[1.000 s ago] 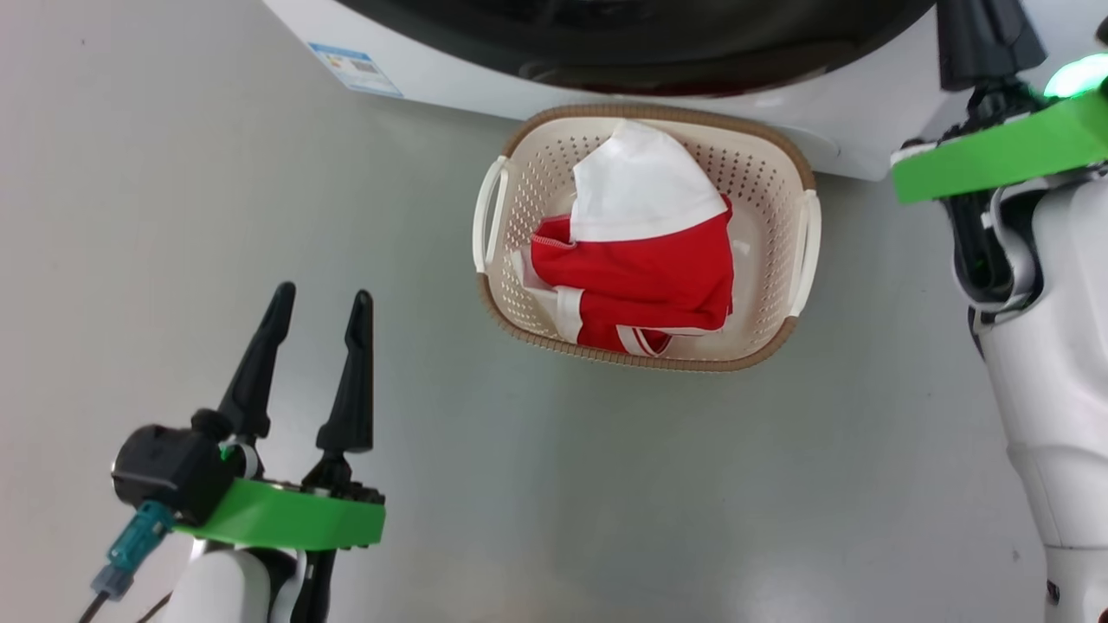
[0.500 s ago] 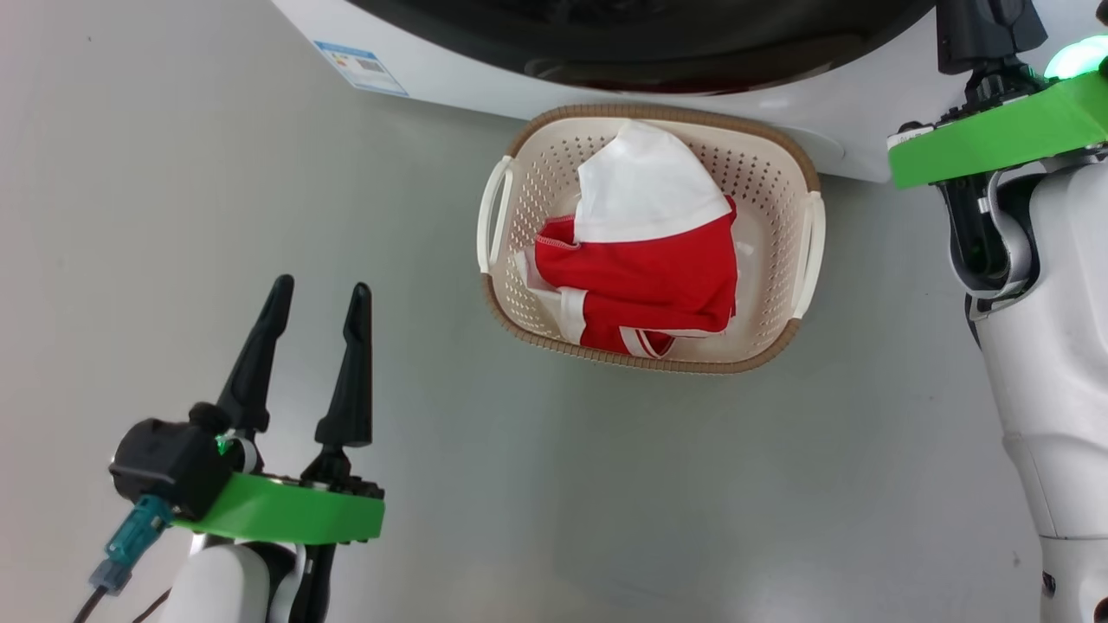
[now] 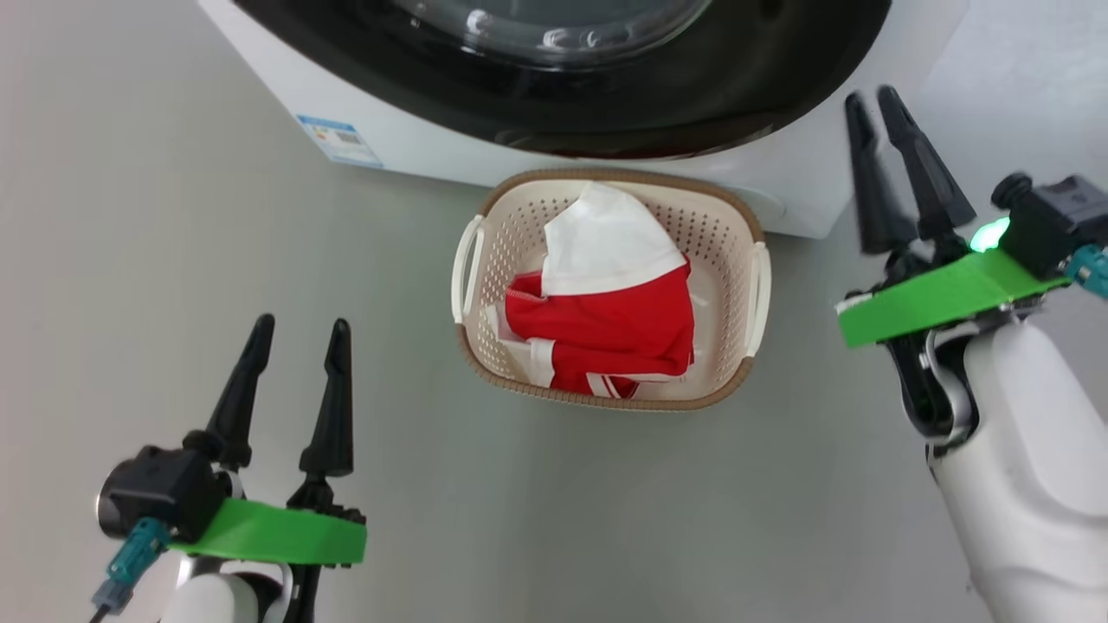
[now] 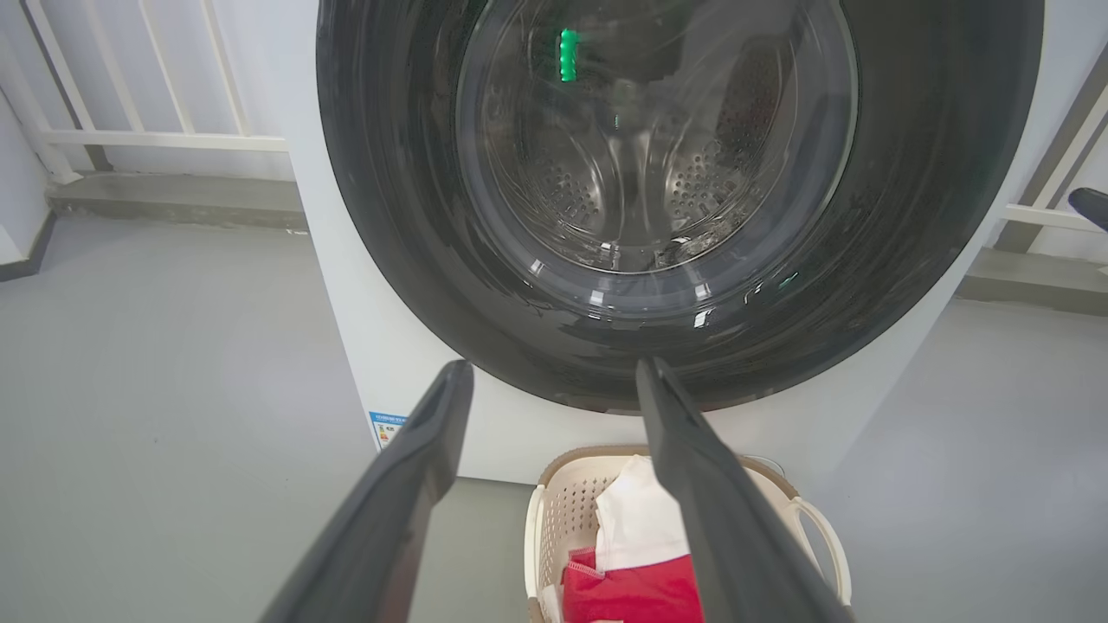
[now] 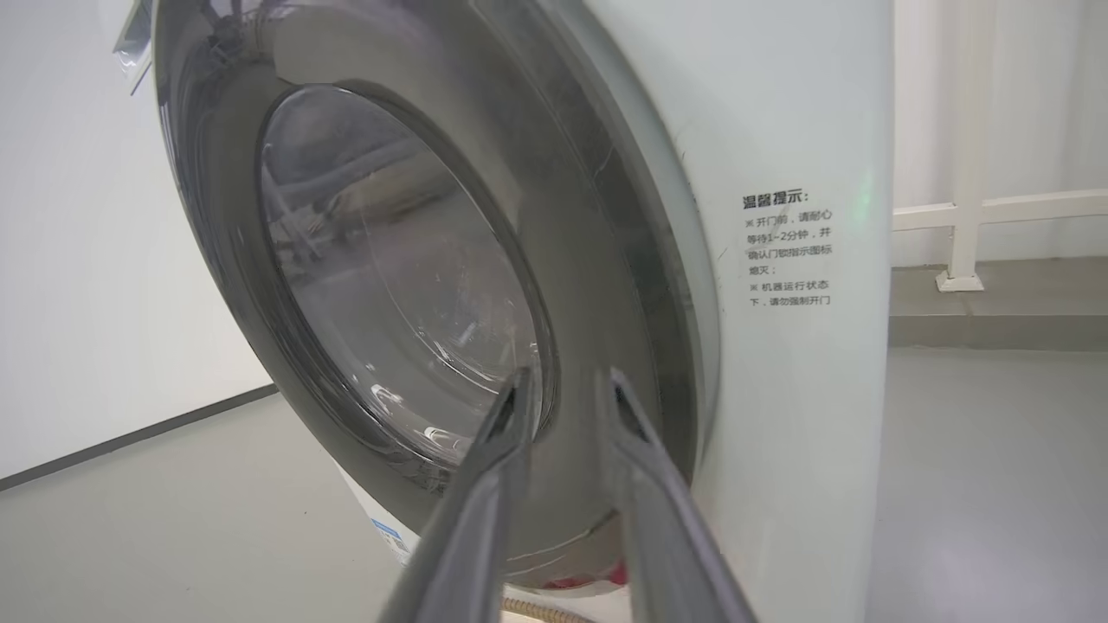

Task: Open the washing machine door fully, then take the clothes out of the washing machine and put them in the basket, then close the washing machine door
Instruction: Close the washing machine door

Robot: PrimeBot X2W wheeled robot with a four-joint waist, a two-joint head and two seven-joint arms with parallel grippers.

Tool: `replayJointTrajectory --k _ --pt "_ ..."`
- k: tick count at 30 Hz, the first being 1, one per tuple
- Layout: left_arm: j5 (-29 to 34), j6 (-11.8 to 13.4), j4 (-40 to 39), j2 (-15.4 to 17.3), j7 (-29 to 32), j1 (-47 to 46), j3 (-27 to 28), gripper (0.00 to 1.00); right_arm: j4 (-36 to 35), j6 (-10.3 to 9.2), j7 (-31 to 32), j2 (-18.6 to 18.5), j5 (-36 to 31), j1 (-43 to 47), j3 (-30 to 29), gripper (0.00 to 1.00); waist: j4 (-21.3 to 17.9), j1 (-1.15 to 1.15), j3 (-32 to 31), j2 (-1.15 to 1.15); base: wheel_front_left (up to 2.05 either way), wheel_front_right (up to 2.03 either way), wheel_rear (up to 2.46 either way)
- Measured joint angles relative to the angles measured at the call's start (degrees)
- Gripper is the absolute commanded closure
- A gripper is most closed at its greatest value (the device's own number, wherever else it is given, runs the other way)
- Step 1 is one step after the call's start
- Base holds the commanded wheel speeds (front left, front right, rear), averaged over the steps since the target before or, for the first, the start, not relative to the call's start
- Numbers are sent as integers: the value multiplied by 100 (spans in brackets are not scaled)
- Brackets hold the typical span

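On the smooth grey floor (image 3: 130, 260), just in front of the washing machine (image 3: 260, 61), sits the basket (image 3: 606, 400): cream plastic, rounded rectangle, perforated walls, brown woven-look rim, w/ loop handles left & right. The clothes (image 3: 623, 324) lie inside it, soft crumpled red fabric w/ a white panel on the far side & white trim near. The machine is a white box w/ a small blue-white label (image 3: 339, 140) low on its left front. The washing machine door (image 3: 736, 95), w/ a wide glossy black ring round a bulging clear glass bowl, lies flat against the front. Steel perforated drum visible thru the glass. Left gripper (image 3: 302, 323) hovers near-left over bare floor, jaws spread wide, empty. Right gripper (image 3: 870, 93) is far-right beside the door rim, jaws slightly parted, narrow gap, gripping nothing.
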Motion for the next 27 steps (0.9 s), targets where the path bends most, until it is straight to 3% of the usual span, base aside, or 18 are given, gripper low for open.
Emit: replayJointTrajectory --k 27 --pt "78 0 268 372 0 687 100 0 -380 0 3 148 9 2417 -408 0 -884 0 -1132 0 0 0 0"
